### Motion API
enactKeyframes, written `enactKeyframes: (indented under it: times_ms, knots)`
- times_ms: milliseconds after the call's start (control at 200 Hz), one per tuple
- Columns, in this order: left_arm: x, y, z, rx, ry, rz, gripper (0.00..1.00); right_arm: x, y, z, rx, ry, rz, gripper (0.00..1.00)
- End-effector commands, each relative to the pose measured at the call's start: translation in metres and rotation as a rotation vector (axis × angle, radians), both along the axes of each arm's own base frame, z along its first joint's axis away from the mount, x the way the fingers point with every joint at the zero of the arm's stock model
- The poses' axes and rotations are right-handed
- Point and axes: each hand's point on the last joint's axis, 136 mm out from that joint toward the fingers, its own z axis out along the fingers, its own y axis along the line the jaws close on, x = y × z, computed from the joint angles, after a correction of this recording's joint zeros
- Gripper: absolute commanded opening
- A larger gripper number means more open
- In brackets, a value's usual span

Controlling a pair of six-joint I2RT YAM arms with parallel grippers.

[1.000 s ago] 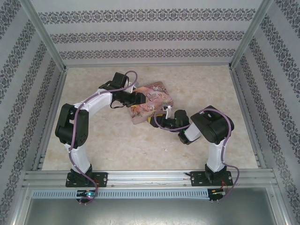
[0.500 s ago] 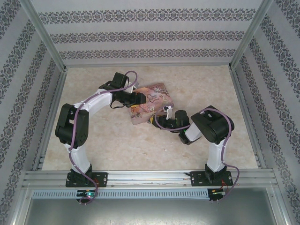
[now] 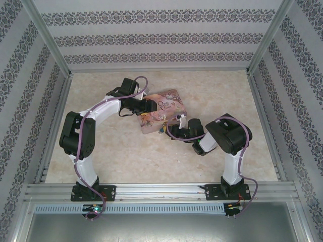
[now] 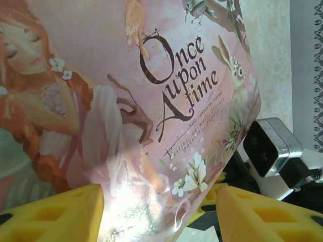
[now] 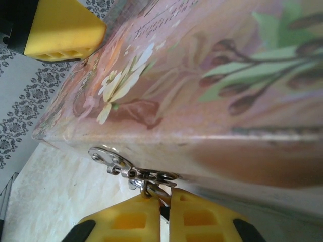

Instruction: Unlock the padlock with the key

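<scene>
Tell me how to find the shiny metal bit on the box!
Look for the pink picture box in the middle of the table. On its side wall, just under the top edge, sits a little silvery clasp, right by the right gripper. Only it is shiny metal, not painted flowers.

The pink illustrated rectangular box [image 4: 151,101] looks like printed card with a smooth, glossy coat that throws white glare near its lower edge. On the box's side, a small silvery clasp [image 5: 132,170] is bright, polished metal. Beside the box, the left gripper's [image 4: 160,204] yellow fingers [image 4: 55,212] and those of the right gripper [image 5: 165,201] are matt moulded plastic. Under the box, the beige mottled tabletop [image 3: 126,151] looks matt and stone-like.
</scene>
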Motion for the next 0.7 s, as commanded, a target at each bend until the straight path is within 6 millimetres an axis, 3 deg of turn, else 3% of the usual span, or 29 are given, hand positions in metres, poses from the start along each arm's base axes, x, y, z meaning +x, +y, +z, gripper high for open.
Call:
enactKeyframes:
  times_ms: [0, 130, 694]
  knots:
    - [-0.018, -0.003, -0.02, 0.015, 0.082, -0.011, 0.6, -0.001, 0.009, 0.032, 0.079, -0.094, 0.044, 0.05]
    - [-0.019, -0.002, -0.02, 0.016, 0.083, -0.011, 0.6, -0.001, 0.006, 0.031, 0.076, -0.092, 0.029, 0.0]
    - [-0.025, 0.0, -0.022, 0.009, 0.087, -0.002, 0.61, 0.007, -0.008, 0.043, 0.125, -0.058, -0.096, 0.0]
